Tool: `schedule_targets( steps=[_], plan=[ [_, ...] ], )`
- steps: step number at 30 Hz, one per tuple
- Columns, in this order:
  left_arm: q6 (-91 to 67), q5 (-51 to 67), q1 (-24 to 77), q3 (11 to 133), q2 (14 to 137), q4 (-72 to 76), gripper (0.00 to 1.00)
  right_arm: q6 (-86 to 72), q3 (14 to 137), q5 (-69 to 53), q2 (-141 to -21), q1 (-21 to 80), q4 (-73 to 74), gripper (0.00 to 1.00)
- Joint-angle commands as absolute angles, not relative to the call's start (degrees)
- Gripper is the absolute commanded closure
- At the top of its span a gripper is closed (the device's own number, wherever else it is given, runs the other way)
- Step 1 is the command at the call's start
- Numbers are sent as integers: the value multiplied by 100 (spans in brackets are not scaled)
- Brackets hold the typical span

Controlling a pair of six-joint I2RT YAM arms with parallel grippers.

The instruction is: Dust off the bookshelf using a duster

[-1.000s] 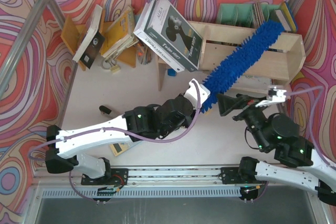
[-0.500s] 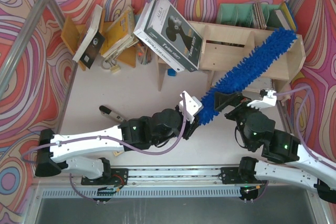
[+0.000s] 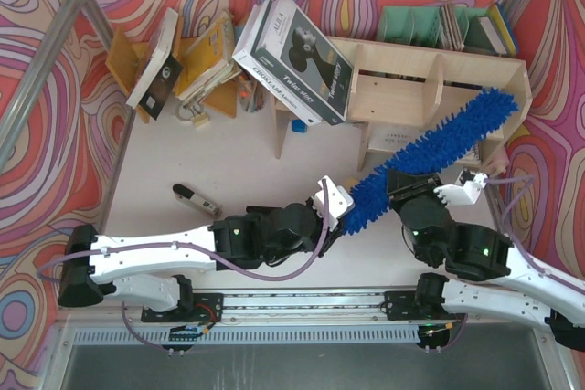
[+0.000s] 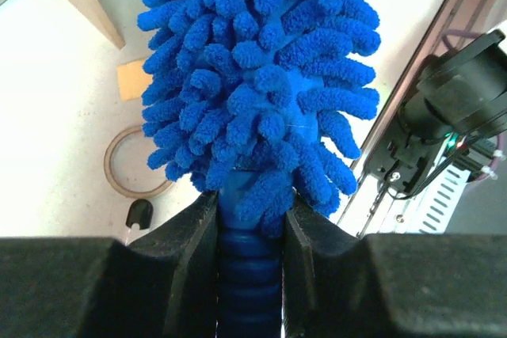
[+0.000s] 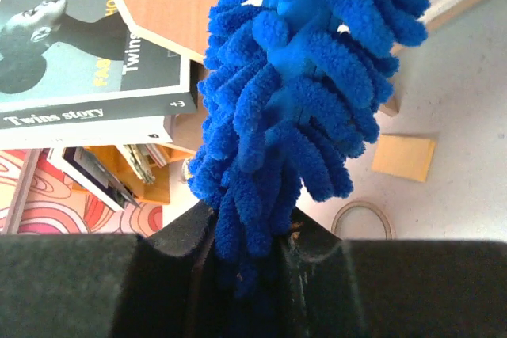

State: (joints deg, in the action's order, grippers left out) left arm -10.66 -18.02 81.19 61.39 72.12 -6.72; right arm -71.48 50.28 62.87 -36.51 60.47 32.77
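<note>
The bright-blue fluffy duster [image 3: 430, 148] slants from the table's middle up to the right, its tip against the right end of the pale plywood bookshelf [image 3: 402, 66]. My left gripper [image 3: 335, 205] is shut on the ribbed blue handle, which shows between the jaws in the left wrist view under the duster's [image 4: 261, 77] shaggy head. My right gripper [image 3: 398, 185] is shut on the duster's [image 5: 309, 77] strands a little above the handle. In both wrist views, each gripper [image 4: 252, 215] [image 5: 247, 231] has blue material filling its jaws.
A big "Twins story" book [image 3: 292, 52] leans on the shelf's left end, with more books [image 3: 183, 61] tipped over further left. Green books [image 3: 411, 23] stand behind the shelf. A small dark object [image 3: 190, 195], a ring [image 4: 131, 164] and a tan card [image 5: 404, 156] lie on the table.
My right gripper has shut on the duster's fluffy part. The left arm drew back toward me, and the duster's tip swung down and right along the shelf.
</note>
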Motion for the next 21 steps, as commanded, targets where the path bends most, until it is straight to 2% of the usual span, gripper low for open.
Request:
schedule_targets(
  steps=[1, 5, 6, 7, 8, 14, 21],
  plan=[
    [-1209, -2500, 8123, 6082, 7145, -733, 82, -9184, 4957, 6785, -3877, 6093, 4670, 77],
    [-1285, -2941, 8125, 6027, 7108, -900, 66, -9900, 5110, 6800, -4132, 6091, 5128, 85],
    [-1300, -3041, 8126, 6017, 7088, -945, 52, -10113, 5139, 6807, -4178, 6091, 5308, 86],
    [-1294, -3124, 8126, 6000, 7047, -986, 18, -10341, 5153, 6811, -4210, 6091, 5469, 87],
    [-1285, -3216, 8122, 5995, 7013, -1027, 4, -10531, 5156, 6807, -4234, 6094, 5605, 88],
    [-1276, -3741, 8121, 5810, 6585, -1243, 2, -11425, 4894, 6723, -4339, 6092, 5944, 89],
    [-1282, -4501, 8126, 5293, 5603, -1382, 2, -13032, 4287, 6383, -4660, 6082, 6238, 85]
  ],
)
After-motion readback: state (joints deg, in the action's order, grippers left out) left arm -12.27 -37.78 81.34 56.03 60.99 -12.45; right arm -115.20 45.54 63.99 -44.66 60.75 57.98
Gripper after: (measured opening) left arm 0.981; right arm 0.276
